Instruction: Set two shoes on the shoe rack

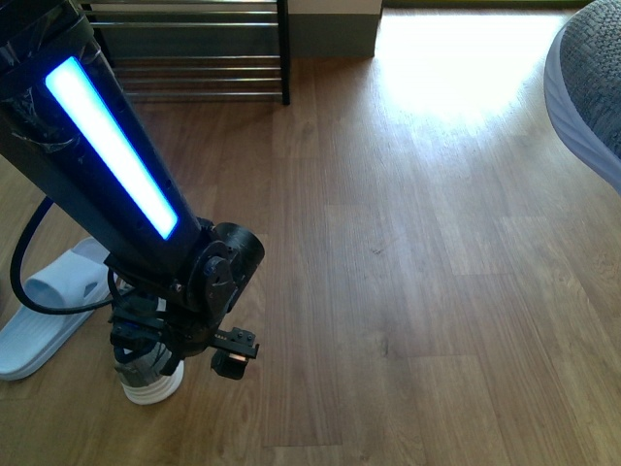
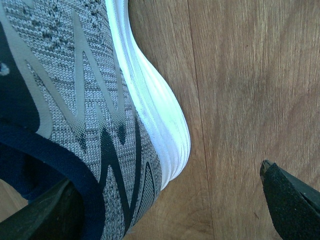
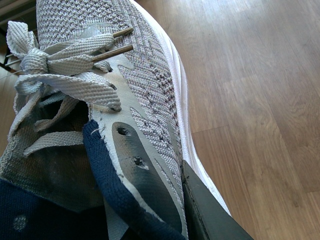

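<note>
Left gripper (image 2: 165,177), jaws spread, straddles the side wall of the floor sneaker (image 2: 75,100): one finger (image 2: 45,220) sits at the navy collar, while the other finger (image 2: 290,200) hangs outside the thick white sole, clear of it, above the wooden floor (image 1: 408,243). In the front view this sneaker stands at lower left under the left arm, whose blue light strip (image 1: 112,146) glows along its length. A pale blue slide (image 1: 44,311) lies on the floor just beside that sneaker, toward the left edge. Right gripper (image 3: 170,220) pinches the side wall of the raised sneaker (image 3: 145,75) near the collar; only the outer finger (image 3: 210,215), pressed against the grey knit, is visible. This sneaker, its laces tied, appears at the right edge of the front view. The shoe rack (image 1: 194,58), black-framed with silver rods, stands at upper left, well apart from both sneakers.
</note>
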You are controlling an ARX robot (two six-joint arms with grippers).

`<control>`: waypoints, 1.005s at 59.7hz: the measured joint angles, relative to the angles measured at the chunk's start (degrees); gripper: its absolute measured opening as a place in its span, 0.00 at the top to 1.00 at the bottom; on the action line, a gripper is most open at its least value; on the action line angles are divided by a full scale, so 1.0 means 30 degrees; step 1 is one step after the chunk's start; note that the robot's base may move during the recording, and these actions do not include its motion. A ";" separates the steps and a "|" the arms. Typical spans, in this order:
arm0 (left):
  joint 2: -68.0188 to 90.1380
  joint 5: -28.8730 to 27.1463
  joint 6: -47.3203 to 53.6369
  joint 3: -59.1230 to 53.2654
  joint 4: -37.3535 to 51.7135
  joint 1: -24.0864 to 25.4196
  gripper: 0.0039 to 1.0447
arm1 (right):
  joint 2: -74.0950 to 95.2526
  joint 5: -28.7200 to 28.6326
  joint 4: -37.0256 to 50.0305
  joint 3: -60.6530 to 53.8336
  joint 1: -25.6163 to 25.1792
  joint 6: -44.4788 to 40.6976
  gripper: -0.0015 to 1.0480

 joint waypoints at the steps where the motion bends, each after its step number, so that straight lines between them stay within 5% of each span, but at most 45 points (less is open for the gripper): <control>1: 0.0015 -0.0036 0.0000 0.0000 -0.0022 -0.0007 0.09 | 0.0000 0.0000 0.0000 0.0007 0.0000 0.0000 0.99; 11: 0.0248 -0.0109 -0.0117 0.0036 -0.0160 -0.0080 0.09 | 0.0000 0.0000 0.0000 0.0000 0.0000 0.0000 0.99; 50: -0.0612 -0.0182 -0.0277 -0.0714 0.0015 -0.0255 0.97 | 0.0000 0.0000 0.0000 0.0007 0.0000 0.0000 0.99; 60: -0.1064 0.0328 -0.0073 -0.1384 0.0503 -0.0270 0.99 | 0.0000 0.0000 0.0000 0.0000 0.0000 0.0000 0.99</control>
